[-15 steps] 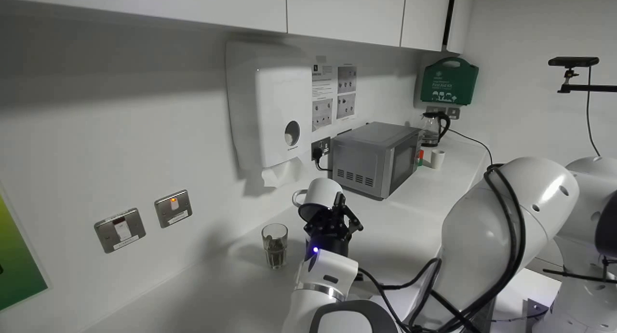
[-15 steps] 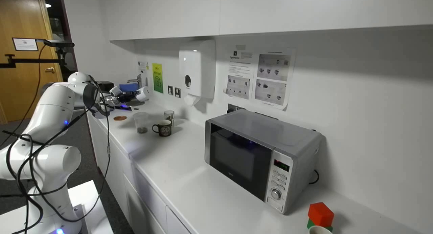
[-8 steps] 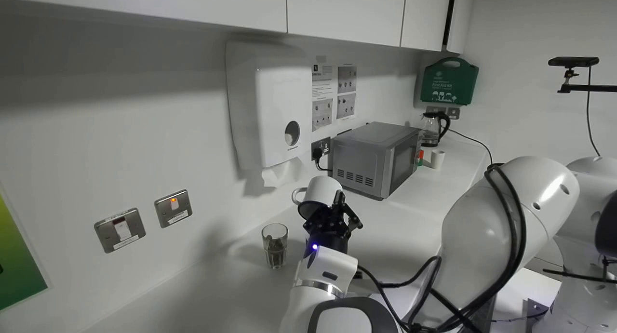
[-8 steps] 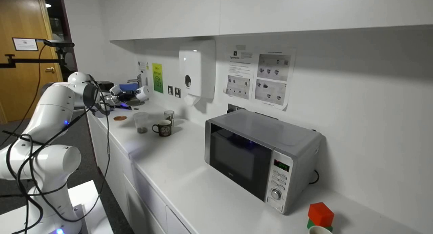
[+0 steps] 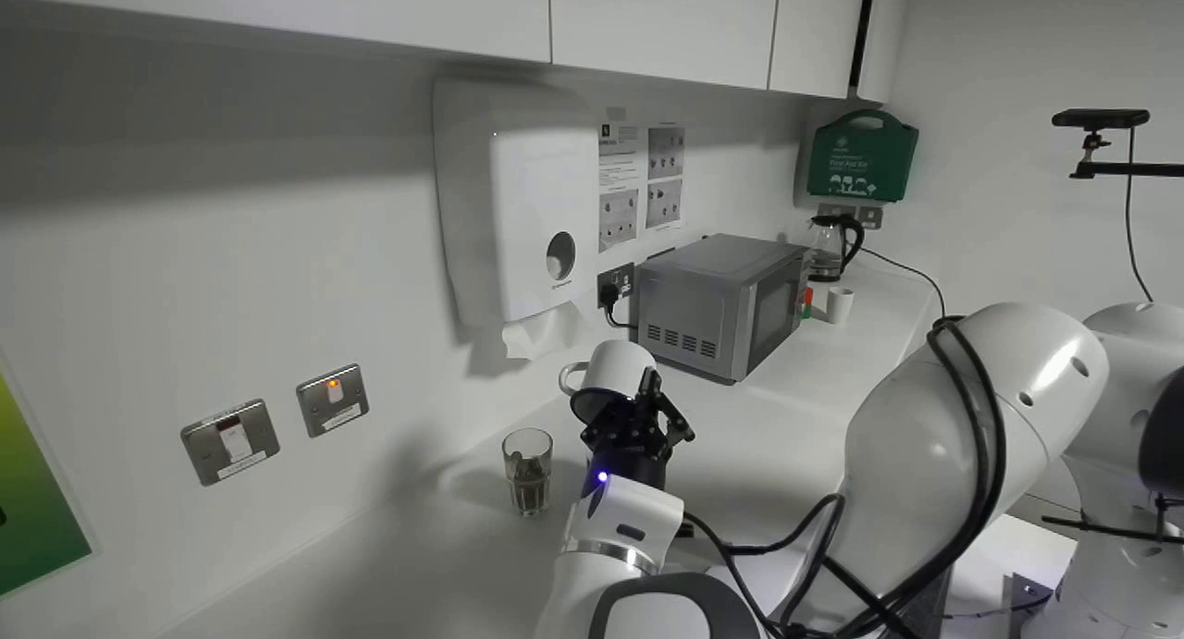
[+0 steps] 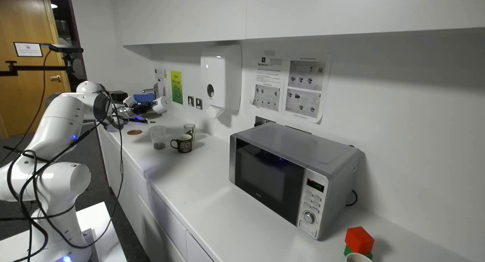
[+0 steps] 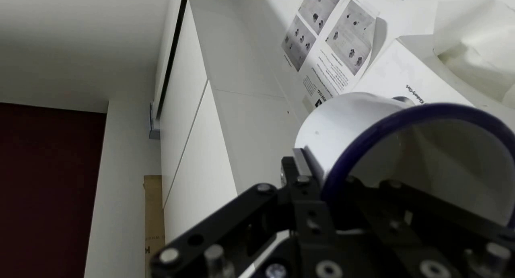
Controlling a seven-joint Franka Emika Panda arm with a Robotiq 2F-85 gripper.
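counter [image 5: 786, 408]: white worktop along the wall [image 5: 324, 251], cabinets [image 5: 661, 19] overhead.
gripper [image 7: 322, 179]: you have the jaws clamped on the white mug [image 5: 620, 366] at its blue rim [image 7: 434, 111], one finger [image 7: 301, 165] outside, the other apparently inside the mouth.
white mug: looks off the counter in both exterior views; tilted, mouth turned back toward your wrist, handle [image 5: 573, 366] out on the wall side. inside is shaded, can't read contents.
arm [image 5: 962, 426]: only thing that just changed, and barely. over the last second you lifted a hair, then dropped most of it back.
grip: matches the earlier exterior frames, no slip showing. my read: you're holding position mid-carry, nothing let go.
glass [image 5: 528, 473]: upright on the counter, near and lower than your gripper, dark stuff in the bottom. same spot as before.
dark mug [image 6: 184, 143], plastic cup [image 6: 157, 137]: upright on the counter, not moved.
dispenser [image 5: 546, 204]: on the wall, behind the white mug in your wrist view; can't tell the gap.
microwave [image 5: 703, 297]: further along, unchanged.
kettle [image 5: 826, 246]: far end, green first aid kit [image 5: 863, 156] above it, both unchanged.
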